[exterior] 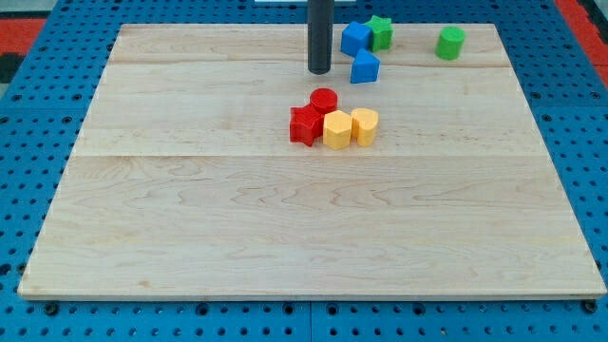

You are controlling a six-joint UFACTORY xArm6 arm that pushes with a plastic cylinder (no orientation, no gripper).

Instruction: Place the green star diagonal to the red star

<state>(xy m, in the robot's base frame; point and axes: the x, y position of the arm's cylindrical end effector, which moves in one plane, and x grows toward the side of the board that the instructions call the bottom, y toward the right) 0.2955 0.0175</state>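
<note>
Eight coloured blocks and one rod on a single wooden board (190, 237).

Counted by colour: two red, the red star (305, 125) and a red cylinder (324, 99); two yellow, a yellow hexagon-like block (336, 130) and a yellow rounded block (365, 125); two blue, a blue block (355, 38) and a second blue block (365, 67); two green, the green star (381, 31) and a green cylinder-like block (450, 42). One rod, one end: my tip (319, 72).

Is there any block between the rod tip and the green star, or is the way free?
Yes. A blue block touches the green star on its left, between it and my tip.
</note>
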